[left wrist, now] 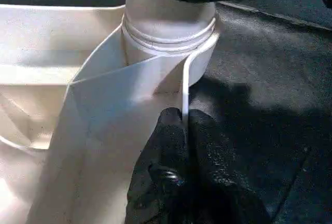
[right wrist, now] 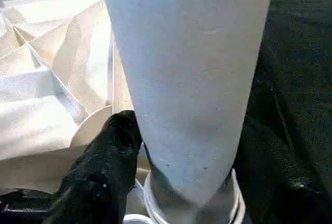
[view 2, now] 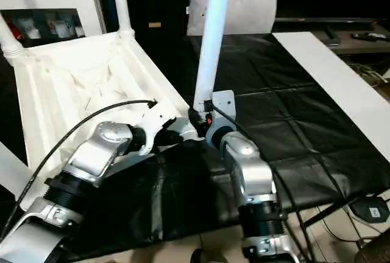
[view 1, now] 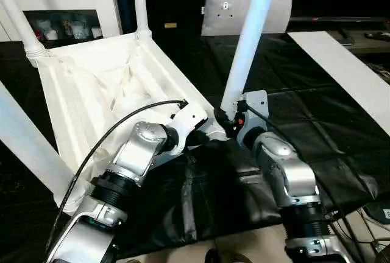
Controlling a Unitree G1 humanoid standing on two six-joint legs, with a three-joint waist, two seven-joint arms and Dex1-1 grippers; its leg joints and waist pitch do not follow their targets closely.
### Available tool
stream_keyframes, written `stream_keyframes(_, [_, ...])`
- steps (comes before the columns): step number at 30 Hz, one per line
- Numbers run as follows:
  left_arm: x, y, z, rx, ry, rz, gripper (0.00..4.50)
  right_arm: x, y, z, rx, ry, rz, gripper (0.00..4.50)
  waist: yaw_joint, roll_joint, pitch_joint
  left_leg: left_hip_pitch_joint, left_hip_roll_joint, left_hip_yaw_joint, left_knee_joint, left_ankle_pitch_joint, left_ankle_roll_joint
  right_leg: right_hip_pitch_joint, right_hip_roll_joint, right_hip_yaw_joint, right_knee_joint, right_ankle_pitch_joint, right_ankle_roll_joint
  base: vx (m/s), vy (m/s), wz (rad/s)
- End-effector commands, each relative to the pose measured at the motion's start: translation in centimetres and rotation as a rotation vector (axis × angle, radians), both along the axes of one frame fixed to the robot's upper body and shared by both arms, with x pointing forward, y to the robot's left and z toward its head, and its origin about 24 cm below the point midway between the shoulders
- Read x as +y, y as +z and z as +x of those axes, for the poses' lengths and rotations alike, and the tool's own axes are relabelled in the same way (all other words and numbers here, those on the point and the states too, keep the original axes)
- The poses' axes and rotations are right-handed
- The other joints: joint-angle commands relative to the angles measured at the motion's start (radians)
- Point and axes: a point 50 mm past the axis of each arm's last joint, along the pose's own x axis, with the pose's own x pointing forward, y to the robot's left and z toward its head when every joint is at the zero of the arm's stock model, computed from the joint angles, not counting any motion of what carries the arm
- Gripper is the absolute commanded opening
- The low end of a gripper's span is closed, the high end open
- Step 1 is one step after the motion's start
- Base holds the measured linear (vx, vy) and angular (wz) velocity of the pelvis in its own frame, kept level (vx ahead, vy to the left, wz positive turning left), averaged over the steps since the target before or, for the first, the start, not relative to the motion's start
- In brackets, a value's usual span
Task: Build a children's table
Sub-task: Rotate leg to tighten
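Observation:
The children's table top [view 1: 91, 92] lies upside down on a black sheet, its ribbed underside facing up. Three white legs [view 1: 140, 1] [view 1: 18, 19] [view 1: 24, 147] stand in its other corners. A fourth leg [view 1: 250, 38] rises, leaning slightly, from the near right corner socket [left wrist: 171, 32]. My left gripper [view 1: 204, 132] is shut on the thin rim wall of the top just beside that socket, one black finger [left wrist: 166, 130] on each side of the wall. My right gripper [view 1: 234, 120] sits around the base of the fourth leg [right wrist: 192, 79], right above the socket.
The black sheet [view 1: 317, 123] covers the work surface. A white-grey cushion [view 1: 247, 7] stands at the back and a flat white board [view 1: 347, 68] lies at the right. A white cabinet [view 1: 67, 1] is at the back left. A black cable [view 1: 109, 135] arcs over my left forearm.

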Motion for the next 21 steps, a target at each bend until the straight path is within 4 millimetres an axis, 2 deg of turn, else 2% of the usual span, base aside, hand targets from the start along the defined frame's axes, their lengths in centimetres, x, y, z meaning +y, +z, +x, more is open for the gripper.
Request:
stream_keyframes(1, [-3.0,1.6,-0.7,-0.048,-0.129,-0.103,0.0,2.2,0.6,-0.5,-0.026,0.104,0.072,3.15,0.007,0.003,-0.073,-0.004,0.017,-0.001,-0.067,-0.165,0.06,0.059,-0.051,0.05,-0.07,-0.343,-0.139,0.0,0.0,0.0])
stream_keyframes(4, [-2.5,1.4,-1.0,-0.042,-0.143,-0.093,0.0,1.8,0.8,-0.7,-0.053,0.123,0.075,3.24,0.01,0.004,-0.074,-0.006,0.019,0.0,-0.066,-0.134,0.07,0.063,-0.051,0.053,-0.063,-0.293,-0.16,0.0,0.0,0.0])
stream_keyframes(6, [-2.3,1.4,-1.0,-0.04,-0.148,-0.09,0.0,1.5,0.8,-0.8,-0.058,0.128,0.08,3.54,0.013,0.006,-0.074,-0.006,0.02,0.0,-0.066,-0.124,0.071,0.064,-0.051,0.054,-0.06,-0.272,-0.17,0.0,0.0,0.0])
stream_keyframes(9, [-1.1,1.0,-1.7,-0.036,-0.233,-0.095,0.0,0.3,1.0,-1.6,-0.093,0.256,0.059,3.78,0.014,0.005,-0.073,-0.007,0.021,0.001,-0.066,-0.124,0.081,0.068,-0.049,0.054,-0.059,-0.252,-0.178,0.0,0.0,0.0])
stream_keyframes(12, [-0.4,0.8,-1.9,-0.033,-0.277,-0.082,0.0,-0.3,1.2,-1.8,-0.098,0.305,0.054,3.99,0.018,0.005,-0.072,-0.004,0.022,0.003,-0.066,-0.137,0.085,0.065,-0.051,0.056,-0.06,-0.276,-0.18,0.0,0.0,0.0])
stream_keyframes(13, [0.3,0.5,-2.2,-0.024,-0.336,-0.069,0.0,-1.0,1.5,-2.1,-0.103,0.391,0.041,4.08,0.024,0.004,-0.07,-0.002,0.022,0.002,-0.067,-0.145,0.08,0.066,-0.05,0.055,-0.065,-0.306,-0.171,0.0,0.0,0.0])
stream_keyframes(15, [0.8,0.4,-2.3,-0.012,-0.361,-0.053,0.0,-1.6,1.5,-2.3,-0.096,0.433,0.019,4.24,0.03,0.005,-0.068,0.003,0.024,0.003,-0.068,-0.162,0.08,0.062,-0.051,0.056,-0.068,-0.333,-0.16,0.0,0.0,0.0])
stream_keyframes(16, [1.0,0.4,-2.4,-0.014,-0.383,-0.047,0.0,-1.9,1.6,-2.3,-0.096,0.457,0.012,4.32,0.032,0.006,-0.062,0.008,0.025,0.004,-0.069,-0.187,0.073,0.055,-0.051,0.057,-0.073,-0.372,-0.154,0.0,0.0,0.0])
stream_keyframes(17, [1.4,0.4,-2.6,-0.01,-0.436,-0.037,0.0,-2.5,1.7,-2.5,-0.097,0.525,-0.003,4.41,0.036,0.006,-0.064,0.011,0.025,0.003,-0.07,-0.205,0.068,0.056,-0.053,0.056,-0.075,-0.401,-0.147,0.0,0.0,0.0])
stream_keyframes(18, [1.4,0.4,-2.6,-0.009,-0.442,-0.036,0.0,-2.6,1.8,-2.6,-0.097,0.534,-0.004,4.47,0.038,0.007,-0.064,0.011,0.027,0.002,-0.07,-0.209,0.065,0.057,-0.054,0.056,-0.075,-0.407,-0.144,0.0,0.0,0.0])
stream_keyframes(19, [2.0,0.3,-2.9,-0.004,-0.504,-0.013,0.0,-3.2,2.0,-2.9,-0.102,0.615,-0.026,4.47,0.043,0.008,-0.062,0.011,0.029,0.001,-0.072,-0.214,0.06,0.055,-0.053,0.056,-0.075,-0.409,-0.141,0.0,0.0,0.0])
stream_keyframes(21, [2.7,0.2,-3.1,0.006,-0.562,0.027,0.0,-4.0,2.0,-3.1,-0.096,0.689,-0.056,4.47,0.046,0.006,-0.063,0.012,0.028,0.002,-0.072,-0.223,0.055,0.054,-0.053,0.057,-0.075,-0.41,-0.14,0.0,0.0,0.0])
